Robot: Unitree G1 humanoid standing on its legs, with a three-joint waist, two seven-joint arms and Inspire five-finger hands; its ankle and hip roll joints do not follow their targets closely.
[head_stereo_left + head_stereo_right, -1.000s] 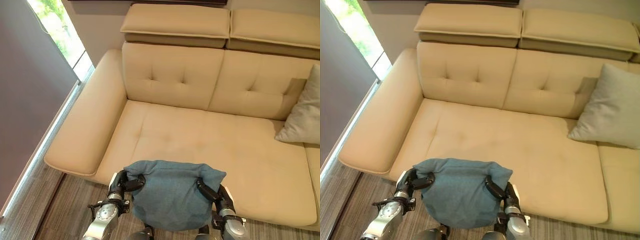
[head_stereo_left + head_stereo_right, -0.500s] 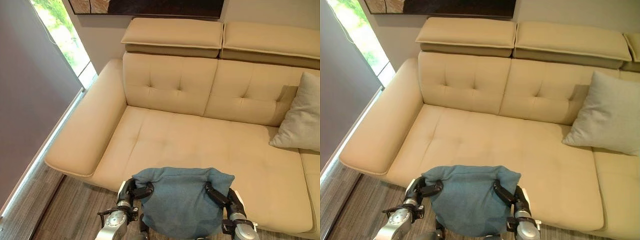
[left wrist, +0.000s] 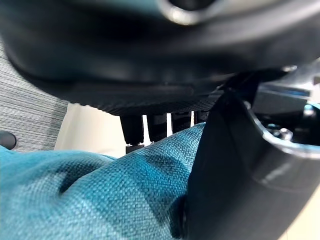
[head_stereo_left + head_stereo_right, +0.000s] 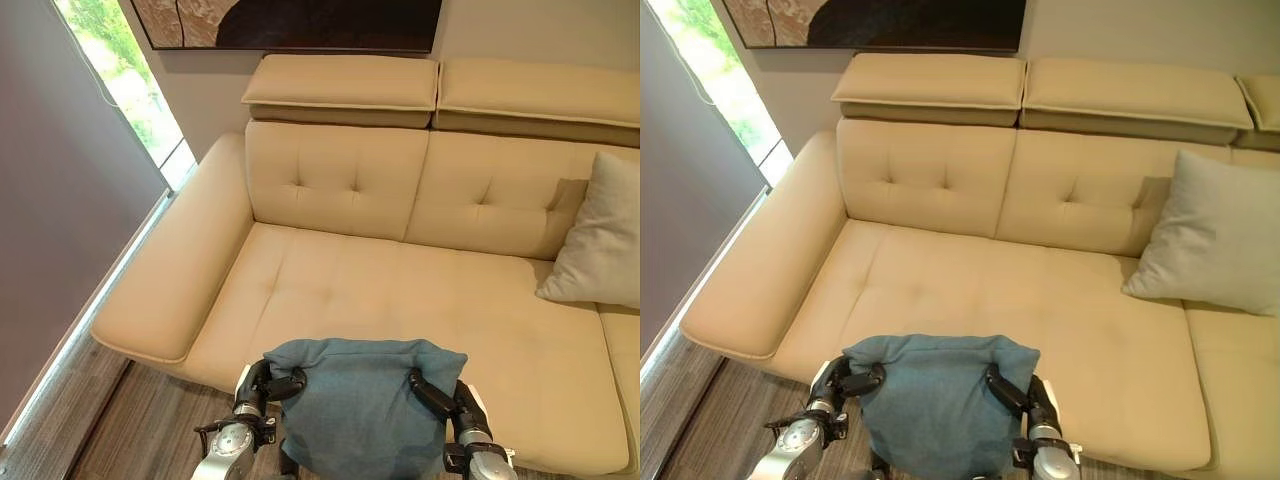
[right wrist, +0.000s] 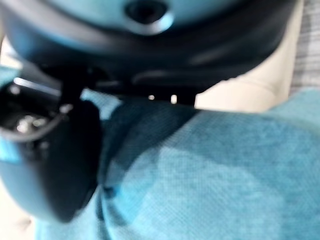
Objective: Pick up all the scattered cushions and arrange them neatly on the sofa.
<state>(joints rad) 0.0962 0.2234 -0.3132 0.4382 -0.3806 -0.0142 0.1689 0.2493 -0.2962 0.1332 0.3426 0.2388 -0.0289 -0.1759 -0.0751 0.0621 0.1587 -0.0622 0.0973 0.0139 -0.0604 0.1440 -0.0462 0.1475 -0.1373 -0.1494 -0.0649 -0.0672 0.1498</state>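
We are gripping the soft teal fabric cushion [image 4: 360,405] between us, left hand [image 4: 262,381] and right hand [image 4: 446,396] each curling fingers and thumb around an upper corner. Ahead of our hands, the beige leather sofa [image 4: 400,290] is carrying a pale grey square cushion [image 4: 1220,235] far off beyond our right hand.

**Cushions and sofa, current state**

Blue cushion [image 4: 358,405]: teal-blue woven fabric, soft, hanging upright at bottom centre of frame, in front of the seat edge. Grey cushion [image 4: 1220,238]: pale, leaning upright against the backrest at right. Sofa [image 4: 330,270]: beige, tufted, filling the frame's middle.
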